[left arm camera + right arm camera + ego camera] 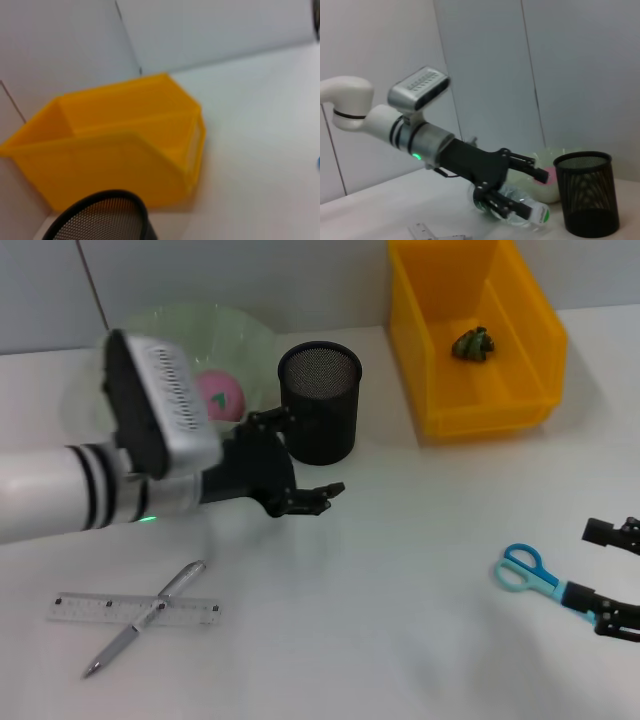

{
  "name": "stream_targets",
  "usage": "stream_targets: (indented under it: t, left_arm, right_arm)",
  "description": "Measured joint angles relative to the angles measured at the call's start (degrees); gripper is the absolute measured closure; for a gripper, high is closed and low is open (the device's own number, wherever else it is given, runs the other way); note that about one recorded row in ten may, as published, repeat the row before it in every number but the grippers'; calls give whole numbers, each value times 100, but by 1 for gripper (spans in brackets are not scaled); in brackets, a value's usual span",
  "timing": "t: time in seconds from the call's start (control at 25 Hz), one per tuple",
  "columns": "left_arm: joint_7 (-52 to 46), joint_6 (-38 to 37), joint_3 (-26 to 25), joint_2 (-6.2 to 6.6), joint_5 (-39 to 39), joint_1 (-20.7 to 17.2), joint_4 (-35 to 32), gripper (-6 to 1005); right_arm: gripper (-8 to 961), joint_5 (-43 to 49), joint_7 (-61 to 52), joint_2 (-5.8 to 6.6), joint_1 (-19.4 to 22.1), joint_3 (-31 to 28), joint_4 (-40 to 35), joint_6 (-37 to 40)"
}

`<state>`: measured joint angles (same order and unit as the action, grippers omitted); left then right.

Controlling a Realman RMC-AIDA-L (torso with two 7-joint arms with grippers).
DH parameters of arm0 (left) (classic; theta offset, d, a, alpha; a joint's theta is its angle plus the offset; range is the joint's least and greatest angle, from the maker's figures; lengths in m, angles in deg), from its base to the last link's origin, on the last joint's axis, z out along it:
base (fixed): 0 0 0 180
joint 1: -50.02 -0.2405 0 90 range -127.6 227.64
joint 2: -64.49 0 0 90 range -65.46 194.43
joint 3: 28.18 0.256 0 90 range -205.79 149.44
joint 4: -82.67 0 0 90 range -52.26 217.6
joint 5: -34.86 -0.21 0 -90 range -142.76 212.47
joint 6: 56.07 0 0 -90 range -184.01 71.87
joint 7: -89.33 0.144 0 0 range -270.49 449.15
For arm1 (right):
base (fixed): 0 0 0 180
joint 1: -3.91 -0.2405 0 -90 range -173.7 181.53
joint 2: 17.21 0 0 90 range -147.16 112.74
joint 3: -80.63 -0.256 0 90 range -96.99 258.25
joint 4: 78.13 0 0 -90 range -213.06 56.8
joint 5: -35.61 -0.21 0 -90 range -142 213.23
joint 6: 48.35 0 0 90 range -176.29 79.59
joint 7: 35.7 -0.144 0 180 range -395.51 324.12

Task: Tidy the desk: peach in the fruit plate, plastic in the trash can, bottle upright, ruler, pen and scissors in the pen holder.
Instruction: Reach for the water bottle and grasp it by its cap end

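In the head view, my left gripper (296,462) hovers open in front of the black mesh pen holder (320,400). The right wrist view shows the same left gripper (520,189) spread over the clear bottle (526,212), which lies on its side with the lower fingers above it. The head view hides the bottle under that hand. The pink peach (222,395) rests in the pale green fruit plate (255,335). On the desk (400,640), the silver pen (145,618) lies across the transparent ruler (100,608). The blue-handled scissors (530,572) lie by my open right gripper (605,575).
The yellow trash can (530,335) stands at the back right with a crumpled green piece (472,344) inside. The left wrist view shows the trash can (115,150) and the pen holder's rim (100,212) close by. The desk's back edge meets a grey wall.
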<state>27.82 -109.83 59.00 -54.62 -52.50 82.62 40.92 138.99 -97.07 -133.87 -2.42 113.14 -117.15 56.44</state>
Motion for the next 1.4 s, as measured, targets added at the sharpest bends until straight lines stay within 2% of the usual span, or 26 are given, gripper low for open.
stream_targets:
  t: [0.12, 0.16, 0.2, 0.24, 0.36, 0.44, 0.64, 1.4]
  left_arm:
    - [0, 0, 0, 0, 0, 0, 0, 156]
    - [-694, 998, 835, 21, -383, 18, -467, 156]
    - [-694, 998, 835, 21, -383, 18, -467, 156]
    - [-1271, 1115, 882, 10, -938, 82, -558, 156]
    - [-1271, 1115, 882, 10, -938, 82, -558, 157]
    - [-1860, 1280, 922, 4, -1702, 105, -709, 157]
    - [-1874, 1396, 948, 1, -1870, 111, -739, 158]
    - [-1971, 1509, 1039, -1, -2208, 254, -664, 174]
  right_arm:
    - [109, 70, 13, -13, -62, 29, 71, -5]
    - [109, 122, 12, -13, -98, 26, 103, -2]
    - [110, 172, 11, -13, -133, 17, 134, 3]
    - [110, 215, 10, -12, -161, 10, 162, 7]
    - [110, 313, -7, -4, -261, 29, 243, 17]
    - [110, 379, -7, -6, -312, 39, 286, 16]
    - [110, 588, -8, -8, -467, 19, 479, -15]
    - [111, 672, 11, -21, -544, 36, 699, -67]
